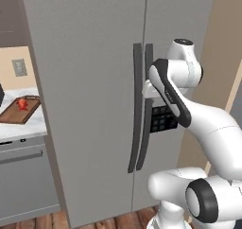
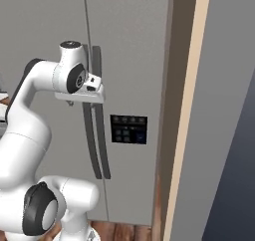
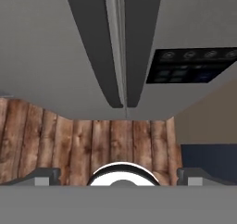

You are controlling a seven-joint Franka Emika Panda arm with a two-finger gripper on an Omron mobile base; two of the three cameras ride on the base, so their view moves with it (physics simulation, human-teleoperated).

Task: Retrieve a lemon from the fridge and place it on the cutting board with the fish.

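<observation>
The tall matte grey double-door fridge (image 1: 90, 81) stands fully closed, its two long dark vertical handles (image 1: 141, 105) side by side at the centre seam, so whatever sits on its shelves, the lemon included, is hidden; the lemon presumably lies inside, which is why the arm addresses the doors first; the two-finger gripper (image 3: 120, 174) hangs just in front of the handles near their upper part, looking down along them, its jaws spread wide apart and holding nothing, seemingly placed to take a handle and pull a door; a dark control panel (image 2: 129, 129) sits on the right door beside the handles; well apart to the left, on a pale counter (image 1: 28, 126), the rectangular brown wooden cutting board (image 1: 14, 114) carries the small red-orange fish (image 1: 22, 103), awaiting the fruit; wooden floor planks (image 3: 92, 144) run below.
</observation>
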